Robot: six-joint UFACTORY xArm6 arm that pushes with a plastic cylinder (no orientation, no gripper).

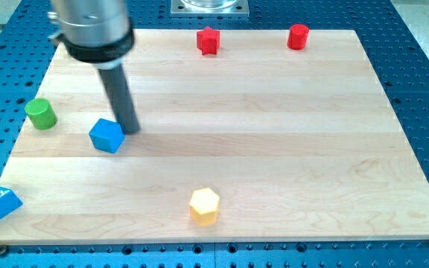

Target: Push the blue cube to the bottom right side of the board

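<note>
My tip (pixel 130 130) sits down on the wooden board (pixel 274 149), bare rod, holding nothing. Blue cube (pixel 106 135) just to its view-left, touching or nearly. Green cylinder (pixel 41 114) further left.

pale wood board (pixel 274 149) on blue perforated table (pixel 423 89), even light.

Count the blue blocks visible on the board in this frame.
2. A blue cube sits at the view's left, just beside my tip; another blue block lies at the bottom-left corner. None appear hidden.
</note>
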